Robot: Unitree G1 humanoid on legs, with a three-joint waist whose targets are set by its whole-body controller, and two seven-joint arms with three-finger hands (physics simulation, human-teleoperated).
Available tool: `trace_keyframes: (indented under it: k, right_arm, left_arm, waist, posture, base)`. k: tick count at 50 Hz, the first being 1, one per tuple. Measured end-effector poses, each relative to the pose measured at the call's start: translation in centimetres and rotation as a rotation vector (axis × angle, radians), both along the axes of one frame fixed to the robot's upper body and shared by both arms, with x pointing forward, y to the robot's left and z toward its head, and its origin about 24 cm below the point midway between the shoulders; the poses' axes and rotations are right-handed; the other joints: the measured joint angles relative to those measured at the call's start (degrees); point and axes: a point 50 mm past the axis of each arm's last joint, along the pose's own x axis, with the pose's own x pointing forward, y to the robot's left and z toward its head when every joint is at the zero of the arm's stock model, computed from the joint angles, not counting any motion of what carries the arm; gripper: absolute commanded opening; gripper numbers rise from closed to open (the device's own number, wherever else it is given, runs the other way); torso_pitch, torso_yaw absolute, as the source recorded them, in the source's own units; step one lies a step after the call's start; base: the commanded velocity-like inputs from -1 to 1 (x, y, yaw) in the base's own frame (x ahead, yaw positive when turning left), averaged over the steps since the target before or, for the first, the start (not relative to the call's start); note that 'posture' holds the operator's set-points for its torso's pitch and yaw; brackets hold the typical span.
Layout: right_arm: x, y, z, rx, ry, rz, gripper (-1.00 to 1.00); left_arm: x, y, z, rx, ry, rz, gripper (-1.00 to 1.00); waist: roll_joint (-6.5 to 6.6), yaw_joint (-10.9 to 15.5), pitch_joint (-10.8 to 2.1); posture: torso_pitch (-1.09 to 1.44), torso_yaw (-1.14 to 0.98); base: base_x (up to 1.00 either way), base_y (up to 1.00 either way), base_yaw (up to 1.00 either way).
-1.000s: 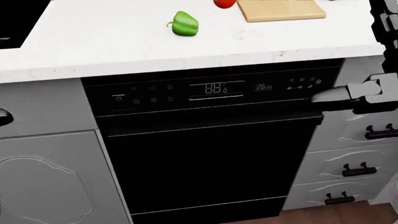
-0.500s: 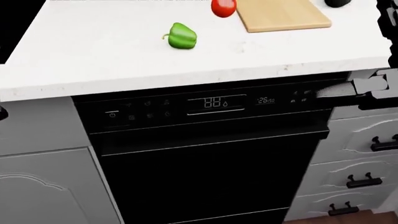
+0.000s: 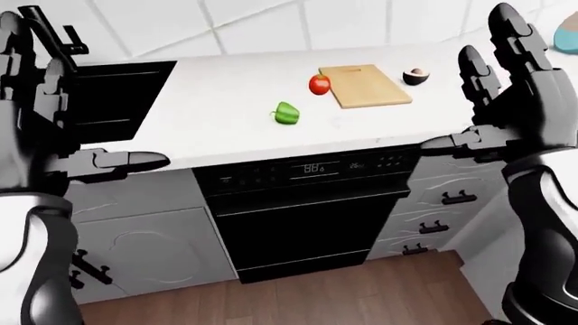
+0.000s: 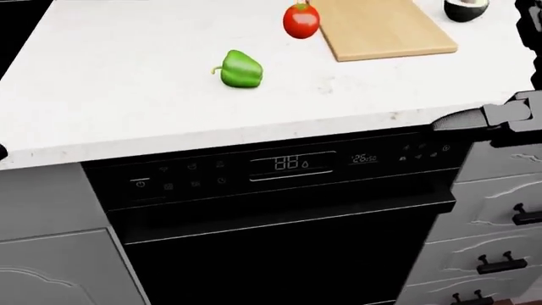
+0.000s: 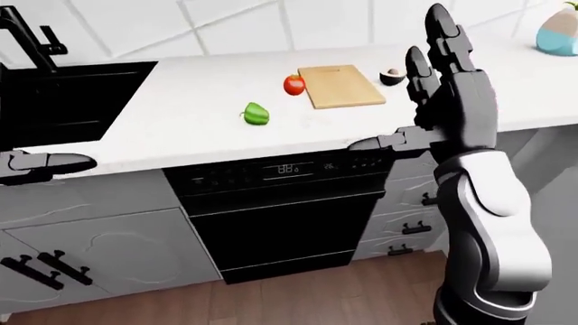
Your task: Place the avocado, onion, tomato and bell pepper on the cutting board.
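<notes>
A green bell pepper (image 4: pixel 237 68) lies on the white counter (image 4: pixel 127 95). A red tomato (image 4: pixel 300 20) sits just left of the wooden cutting board (image 4: pixel 381 28), which is bare. A halved avocado (image 3: pixel 415 76) lies to the board's right. A bit of the onion shows behind my right hand. My left hand (image 3: pixel 81 101) is open and empty, raised below the counter's left part by the sink. My right hand (image 3: pixel 465 95) is open and empty, raised at the counter's right edge, below and right of the avocado. Both hands are apart from every item.
A black dishwasher (image 4: pixel 288 222) with a lit display stands under the counter. A black sink (image 3: pixel 117 101) and faucet (image 3: pixel 54 30) are at the left. Grey drawers (image 3: pixel 442 203) are at the right. A pale blue vase (image 5: pixel 558 30) stands at the counter's far right.
The head view has shifted: the counter and dishwasher sit lower in the picture, and the avocado has come into view at the top right. The items themselves have not moved.
</notes>
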Motion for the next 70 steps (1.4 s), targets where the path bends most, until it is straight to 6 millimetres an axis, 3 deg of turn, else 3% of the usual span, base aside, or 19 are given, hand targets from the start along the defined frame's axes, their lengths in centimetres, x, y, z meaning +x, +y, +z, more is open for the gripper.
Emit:
trace_keyframes:
  k: [2,7,12,15,21,25,28,34,38,41,43,47,51,54,56,60,64,67,70]
  right_arm:
    - [-0.1,0.0,0.2,-0.003,-0.011,0.000,1.00]
    - [0.1,-0.7,-0.6,0.014,0.030,-0.035,1.00]
    - [-0.1,-0.6,-0.2,0.007,0.010,-0.030,1.00]
    - [-0.2,-0.6,0.0,0.003,-0.006,-0.029,1.00]
    - [0.3,-0.1,-0.8,0.006,0.041,0.007,1.00]
    - [-0.1,-0.3,0.0,0.002,0.001,-0.009,1.00]
    - [-0.2,-0.3,0.4,-0.003,-0.020,-0.009,1.00]
    - [0.0,-1.0,-0.2,0.010,0.017,-0.044,1.00]
    - [-0.2,-0.8,0.2,0.001,-0.005,-0.034,1.00]
    - [-0.1,-0.7,0.4,-0.001,-0.012,-0.029,1.00]
    - [0.0,-0.3,0.1,0.003,0.001,-0.010,1.00]
    - [0.2,-0.1,-0.1,0.000,0.026,0.006,1.00]
    - [-0.2,-0.4,0.6,-0.004,-0.014,-0.009,1.00]
    - [-0.3,-0.4,0.8,-0.008,-0.029,-0.010,1.00]
    - [-0.2,-0.7,0.5,-0.001,-0.016,-0.025,1.00]
    - [0.1,-1.1,0.0,0.008,0.020,-0.045,1.00]
    - [-0.2,-0.8,0.5,-0.003,-0.010,-0.034,1.00]
    - [-0.2,-0.8,0.7,-0.004,-0.022,-0.030,1.00]
    - [0.1,-0.2,0.0,-0.001,0.010,0.000,1.00]
  left_arm:
    - [0.0,0.0,0.2,0.003,-0.008,0.000,1.00]
    - [0.4,-0.5,-0.5,-0.005,0.031,-0.039,1.00]
    - [0.1,-0.4,0.2,0.003,-0.001,-0.022,1.00]
    - [-0.1,-0.4,0.4,0.010,-0.016,-0.021,1.00]
    - [0.2,0.3,-0.3,-0.013,0.028,0.011,1.00]
    - [-0.1,0.1,0.2,0.001,-0.001,0.005,1.00]
    - [-0.2,0.0,0.5,0.006,-0.015,0.004,1.00]
    - [0.2,-0.4,-0.1,-0.003,0.024,-0.034,1.00]
    - [-0.1,-0.2,0.4,0.004,-0.006,-0.018,1.00]
    - [-0.2,-0.2,0.7,0.010,-0.021,-0.016,1.00]
    - [-0.2,0.1,0.5,0.001,-0.010,-0.003,1.00]
    - [0.0,0.3,0.2,-0.008,0.014,0.010,1.00]
    - [-0.3,0.1,0.7,0.004,-0.014,0.005,1.00]
    - [-0.3,0.1,0.8,0.006,-0.020,0.004,1.00]
    - [-0.2,-0.2,0.4,-0.001,-0.007,-0.014,1.00]
    - [0.0,-0.4,0.2,-0.001,0.018,-0.034,1.00]
    - [-0.3,-0.2,0.7,0.005,-0.012,-0.018,1.00]
    - [-0.4,-0.2,1.0,0.012,-0.027,-0.014,1.00]
    - [-0.4,0.2,0.5,-0.006,-0.003,0.008,1.00]
  waist:
    - [-2.08,0.1,-0.29]
    - [-1.48,-1.2,0.21]
    - [1.35,-1.0,0.49]
    - [4.49,-1.3,0.04]
    - [3.09,-0.1,-0.04]
    - [0.47,0.0,0.06]
    - [-2.64,0.1,-0.37]
    - [-1.27,-1.1,-0.02]
    - [1.60,-1.1,0.60]
    - [4.86,-1.3,0.03]
    - [3.83,-0.6,0.59]
    - [3.23,-0.2,-0.08]
    - [0.44,-0.1,0.00]
    - [-2.66,0.1,-0.42]
    - [-1.51,-0.8,0.13]
    - [-1.06,-1.1,0.01]
    - [1.68,-1.1,0.53]
    - [4.62,-1.3,-0.04]
    - [3.79,-0.5,0.44]
  posture:
    - [0.00,0.00]
    - [0.00,0.00]
    - [0.00,0.00]
    - [0.00,0.00]
    - [0.00,0.00]
    - [0.00,0.00]
    - [0.00,0.00]
    - [0.00,0.00]
    - [0.00,0.00]
    - [0.00,0.00]
    - [0.00,0.00]
    - [0.00,0.00]
    - [0.00,0.00]
    - [0.00,0.00]
    - [0.00,0.00]
    - [0.00,0.00]
    - [0.00,0.00]
    - [0.00,0.00]
    - [0.00,0.00]
  base:
    - [0.14,0.00,0.00]
    - [0.14,0.00,0.00]
    - [0.14,0.00,0.00]
    - [0.13,0.00,0.00]
    - [0.14,0.00,0.00]
    - [0.14,0.00,0.00]
    - [0.14,0.00,0.00]
    - [0.14,0.00,0.00]
    - [0.14,0.00,0.00]
    - [0.14,0.00,0.00]
    - [0.14,0.00,0.00]
    - [0.14,0.00,0.00]
    - [0.14,0.00,0.00]
    - [0.14,0.00,0.00]
    - [0.14,0.00,0.00]
    - [0.13,0.00,0.00]
    - [0.14,0.00,0.00]
    - [0.14,0.00,0.00]
    - [0.14,0.00,0.00]
